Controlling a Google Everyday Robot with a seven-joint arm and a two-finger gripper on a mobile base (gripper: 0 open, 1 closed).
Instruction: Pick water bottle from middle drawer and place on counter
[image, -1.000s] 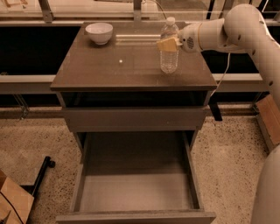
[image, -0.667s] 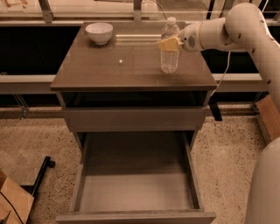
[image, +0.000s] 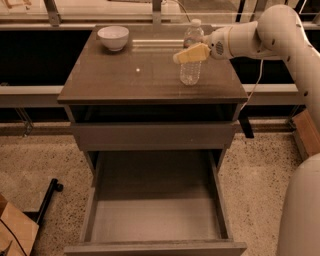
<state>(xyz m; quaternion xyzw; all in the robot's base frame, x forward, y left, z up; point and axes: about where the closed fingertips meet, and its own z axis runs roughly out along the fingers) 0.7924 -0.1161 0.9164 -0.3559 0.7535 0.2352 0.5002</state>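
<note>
Camera view: the bottle (image: 190, 73) stands upright on the tabletop (image: 135, 82), right of centre and towards the back. The end effector (image: 183, 53) reaches in from the right and sits across the bottle's upper half, touching it. It is open and has let go. The white arm (image: 280, 30) trails off to the right. A bowl (image: 113, 37) sits at the back left corner, well apart. Below, the drawer (image: 155, 217) hangs pulled out, its pale floor showing.
</note>
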